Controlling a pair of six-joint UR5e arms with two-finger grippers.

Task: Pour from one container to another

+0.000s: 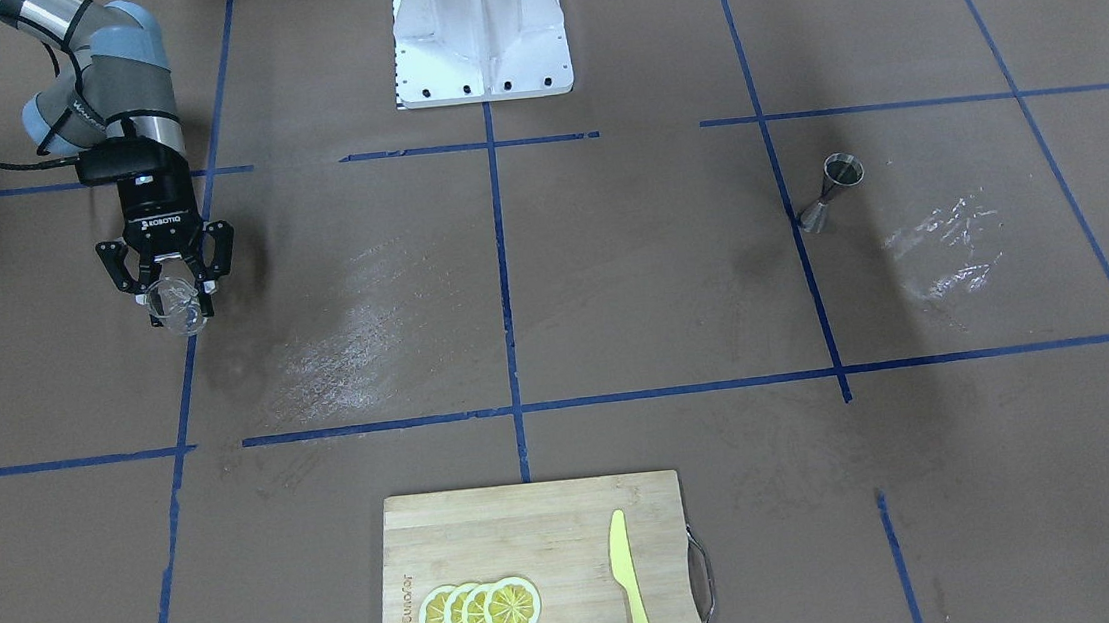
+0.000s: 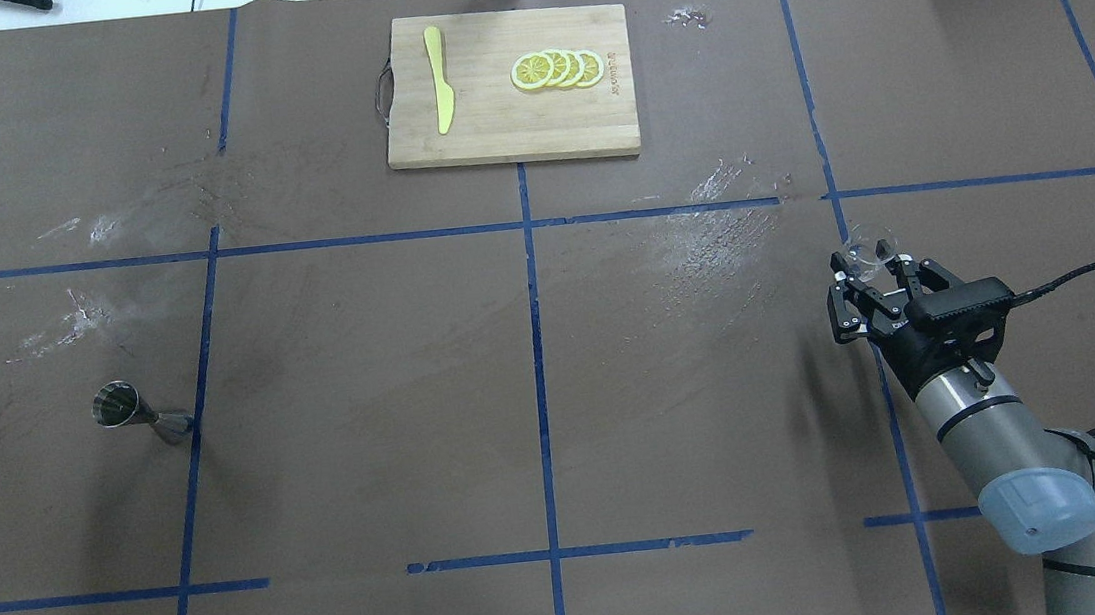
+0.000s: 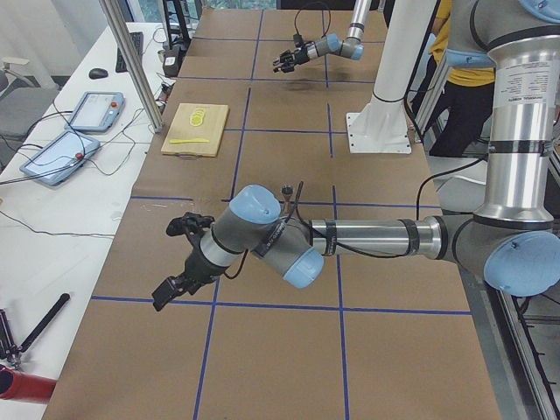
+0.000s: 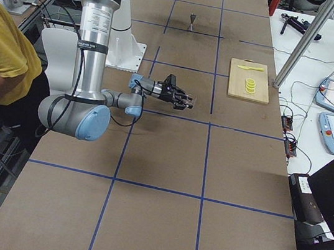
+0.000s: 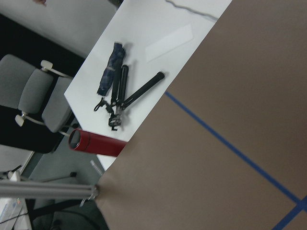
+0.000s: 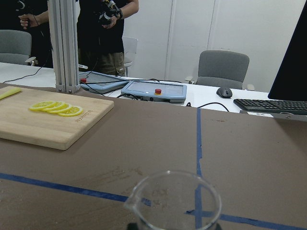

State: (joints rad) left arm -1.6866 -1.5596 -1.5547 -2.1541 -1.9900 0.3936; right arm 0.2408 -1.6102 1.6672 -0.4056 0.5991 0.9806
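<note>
The small clear cup (image 1: pixel 179 310) is held just above the table on the robot's right side, with my right gripper (image 1: pixel 173 290) shut on it. In the overhead view the cup (image 2: pixel 870 258) sticks out past the right gripper (image 2: pixel 872 272). Its rim and spout (image 6: pixel 175 200) fill the bottom of the right wrist view. The metal jigger (image 1: pixel 830 192) stands upright far across the table on the robot's left side (image 2: pixel 142 414). My left gripper (image 3: pixel 179 262) shows only in the exterior left view, well above the table's near end. Whether it is open or shut I cannot tell.
A wooden cutting board (image 1: pixel 534 534) with lemon slices (image 1: pixel 480 611) and a yellow knife (image 1: pixel 631 586) lies at the operators' edge. The white robot base (image 1: pixel 480 37) stands opposite. A person in a yellow shirt (image 4: pixel 3 44) stands beside the robot. A red cylinder (image 5: pixel 96 143) and tools lie off the table's end.
</note>
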